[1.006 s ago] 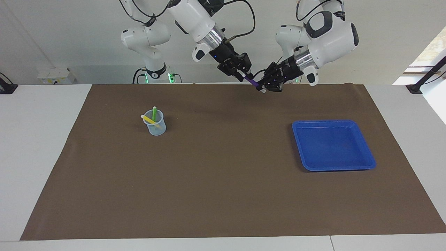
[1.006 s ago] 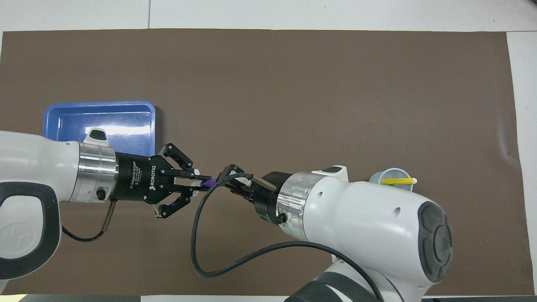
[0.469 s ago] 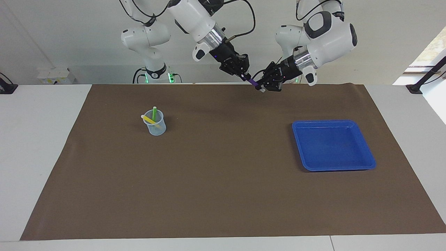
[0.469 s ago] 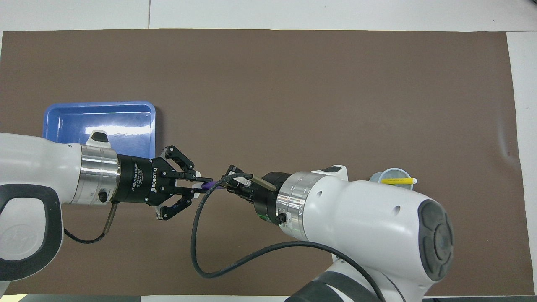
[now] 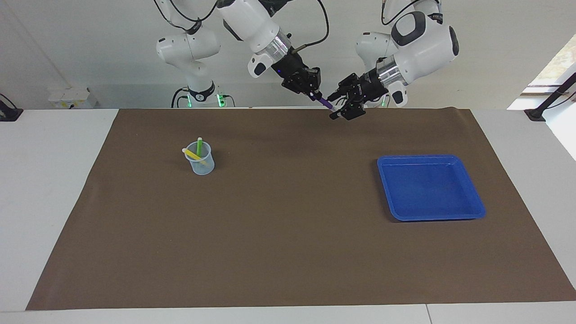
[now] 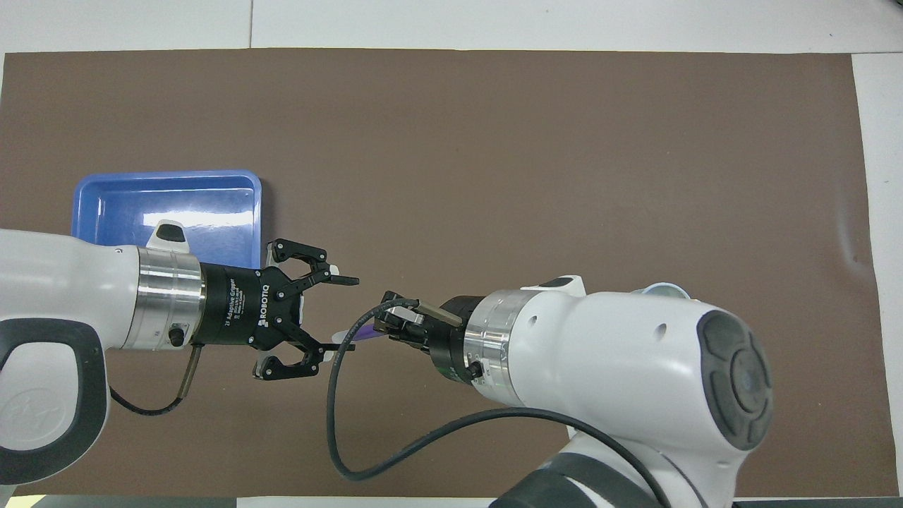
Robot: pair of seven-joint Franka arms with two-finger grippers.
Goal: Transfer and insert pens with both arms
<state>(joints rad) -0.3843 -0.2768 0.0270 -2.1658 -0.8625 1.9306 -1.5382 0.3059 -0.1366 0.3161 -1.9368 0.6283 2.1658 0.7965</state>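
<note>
The purple pen is held in the air over the mat's edge nearest the robots. My right gripper is shut on its upper end; it also shows in the overhead view, with the purple pen sticking out of it. My left gripper is open, and the pen's whitish cap end lies between its spread fingers without being gripped. The green pen and the yellow pen stand in a clear cup toward the right arm's end.
A blue tray lies on the brown mat toward the left arm's end, also in the overhead view. The cup's rim just shows past my right arm in the overhead view.
My left gripper has opened and let go of the purple pen. My right gripper keeps hold of it and has drawn it slightly away.
</note>
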